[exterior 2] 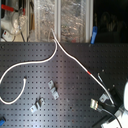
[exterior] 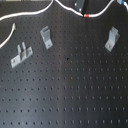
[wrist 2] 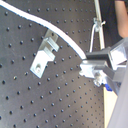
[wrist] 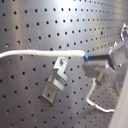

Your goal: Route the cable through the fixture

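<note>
The robot's gripper (exterior: 80,7) is cut off by the first exterior view's top edge, so its jaws' stance can't be told; the long thin white cord (exterior: 30,14) runs off that view's left edge.

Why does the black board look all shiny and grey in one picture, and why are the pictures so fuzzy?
In the first wrist view, light glares off the board, washing it silvery grey. In the second wrist view it looks darker. Both exterior views are soft and blurry, so the cable and brackets lack crisp edges.

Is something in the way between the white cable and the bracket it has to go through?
No, nothing visible. In the first exterior view, only bare board lies between the cable and the bracket.
</note>
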You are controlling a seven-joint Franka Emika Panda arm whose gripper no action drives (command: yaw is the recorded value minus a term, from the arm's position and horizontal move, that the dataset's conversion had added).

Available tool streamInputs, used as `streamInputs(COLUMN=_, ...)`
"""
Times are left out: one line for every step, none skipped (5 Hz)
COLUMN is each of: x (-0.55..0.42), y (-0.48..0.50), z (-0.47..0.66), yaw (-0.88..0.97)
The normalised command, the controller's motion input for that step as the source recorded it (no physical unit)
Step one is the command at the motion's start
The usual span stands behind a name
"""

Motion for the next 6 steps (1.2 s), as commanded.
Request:
streamInputs(x=-0.008, y=0.013, z=0.00, yaw=0.00)
streamInputs(x=0.066, y=-0.135, z=0.06, yaw=0.08)
streamInputs(x=0.059, y=-0.116, z=0.39, yaw=-0.03)
streamInputs(x=0.073, y=-0.059, z=0.44, yaw=-0.11)
streamInputs(x=0.153, y=0.077, z=0.45, yaw=-0.04)
streamInputs(x=0.146, y=0.003, z=0.45, yaw=0.02)
